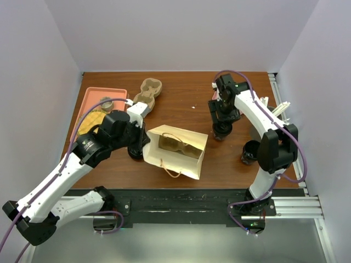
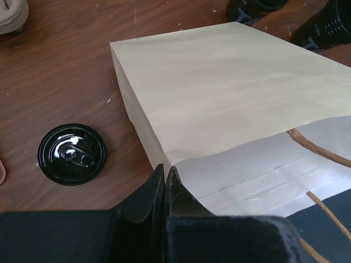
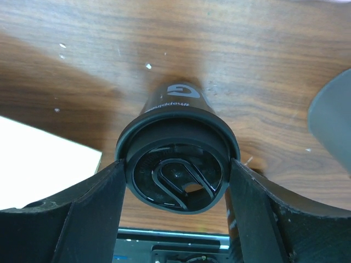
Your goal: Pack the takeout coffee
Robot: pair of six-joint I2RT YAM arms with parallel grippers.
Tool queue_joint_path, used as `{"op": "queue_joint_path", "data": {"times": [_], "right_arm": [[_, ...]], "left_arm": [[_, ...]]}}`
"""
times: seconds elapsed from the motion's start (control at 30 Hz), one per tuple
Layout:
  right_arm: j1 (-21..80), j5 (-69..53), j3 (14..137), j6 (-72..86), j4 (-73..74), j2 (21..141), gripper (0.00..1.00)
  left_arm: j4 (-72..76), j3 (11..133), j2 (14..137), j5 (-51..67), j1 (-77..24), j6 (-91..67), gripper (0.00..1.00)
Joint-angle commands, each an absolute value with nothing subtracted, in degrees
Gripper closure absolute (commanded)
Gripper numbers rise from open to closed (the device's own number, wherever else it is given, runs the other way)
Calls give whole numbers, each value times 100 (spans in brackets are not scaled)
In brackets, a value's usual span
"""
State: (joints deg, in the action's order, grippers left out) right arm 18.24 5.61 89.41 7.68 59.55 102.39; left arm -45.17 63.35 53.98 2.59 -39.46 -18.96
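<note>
Top external view: the right pincer (image 1: 222, 127) hangs straight over the takeout coffee (image 1: 221, 135), a black lidded cup standing on the table (image 1: 181, 107). The cup sits directly beneath the pincer, between its fingers. A second black cup (image 1: 250, 152) stands near that pincer, on the side toward the arm bases. The left pincer (image 1: 143, 141) is at the edge of a paper bag (image 1: 186, 159). The takeout coffee lies well apart from this pincer, beyond the bag's far side. A tan cup carrier (image 1: 148, 92) and an orange tray (image 1: 111, 91) lie beyond the left pincer, toward the back wall.

Left wrist view: the left pincer (image 2: 165, 174) is clenched, its fingertips pressed together on the lip of the paper bag (image 2: 230, 87) at its mouth. A loose cup (image 2: 71, 154) lid lies flat on the wood just off to the pincer's left in this view, apart from the bag.

Right wrist view: the takeout coffee (image 3: 178, 175) stands upright on the table, squarely between the fingers (image 3: 93, 211) of the right pincer (image 3: 175, 164). Both inner faces meet the lid's rim, one on each side, so the pincer grasps the cup at its lid. A white corner of the bag shows off to one side of the pincer.
</note>
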Motion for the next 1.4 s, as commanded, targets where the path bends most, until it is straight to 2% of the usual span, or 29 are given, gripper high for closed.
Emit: {"op": "queue_joint_path", "data": {"times": [0.0, 0.13, 0.3, 0.4, 0.67, 0.87, 1.03, 1.17, 1.37], "right_arm": [[1819, 625, 10157, 791, 6556, 9845, 49], [2003, 413, 11107, 756, 6978, 9572, 51], [2943, 106, 12731, 694, 7611, 9378, 53], [3348, -365, 13096, 1000, 7656, 9133, 54], [3841, -1450, 11612, 1143, 5610, 7323, 56], [3841, -2134, 11628, 1099, 5081, 7119, 57], [3867, -2786, 11067, 862, 5001, 6874, 55], [3902, -2540, 10547, 398, 5342, 6706, 55], [4218, -1724, 10626, -289, 6266, 6855, 56]], "left_arm": [[-4771, 6750, 5493, -201, -3955, -2232, 100], [-4922, 6996, 5783, -150, -3955, -2478, 100], [-5184, 7443, 6195, -26, -3955, -2724, 100], [-5430, 7821, 6459, 123, -3955, -2900, 100], [-5678, 8306, 6847, 334, -3955, -3313, 100], [-5669, 8209, 6908, 510, -3955, -3621, 100], [-5485, 8174, 6899, 484, -3955, -3700, 100], [-4862, 7867, 6672, 457, -3955, -3455, 100], [-4501, 7542, 6451, 492, -3955, -3305, 100]]}}
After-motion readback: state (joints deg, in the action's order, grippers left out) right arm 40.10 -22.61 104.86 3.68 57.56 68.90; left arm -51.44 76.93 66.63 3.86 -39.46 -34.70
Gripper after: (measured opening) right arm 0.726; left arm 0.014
